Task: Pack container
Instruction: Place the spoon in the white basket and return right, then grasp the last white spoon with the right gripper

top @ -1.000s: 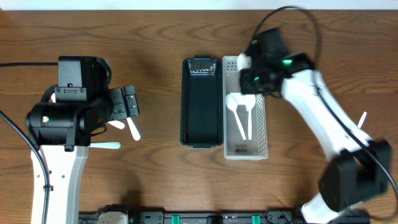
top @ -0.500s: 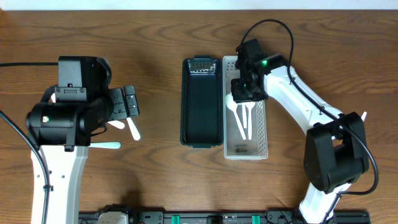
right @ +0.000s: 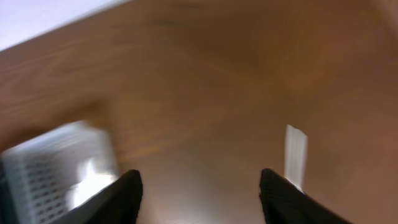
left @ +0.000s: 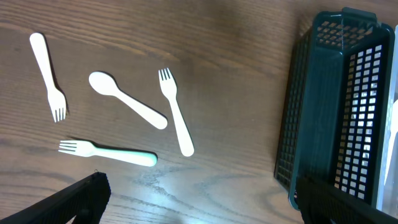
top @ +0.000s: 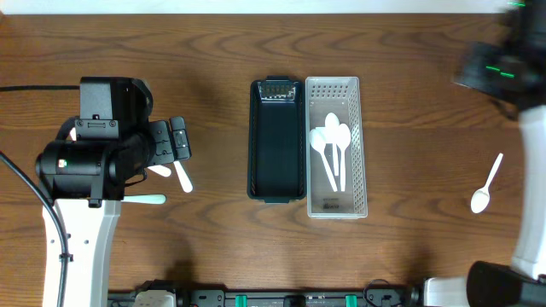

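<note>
Three white spoons (top: 331, 149) lie in the white perforated basket (top: 358, 170) at mid-table, with the empty dark basket (top: 277, 141) touching its left side. Another white spoon (top: 486, 184) lies loose on the wood at the far right. My right arm (top: 503, 66) is a blur at the upper right; its gripper (right: 202, 199) is open and empty, with that spoon's handle (right: 295, 152) just past the right finger. My left gripper (left: 202, 208) is wide open over bare wood. Ahead of it lie three white forks (left: 176, 112) and a spoon (left: 127, 107).
In the left wrist view the dark basket (left: 336, 106) stands at the right, close to the right fingertip (left: 339, 202). The left arm's body (top: 94, 158) covers part of the cutlery at the left. The white basket (right: 56, 168) shows blurred at the right wrist view's left edge.
My right gripper has opened over the white basket, leaving a spoon there, and the arm has swung fast to the upper right. The left arm has not moved.
</note>
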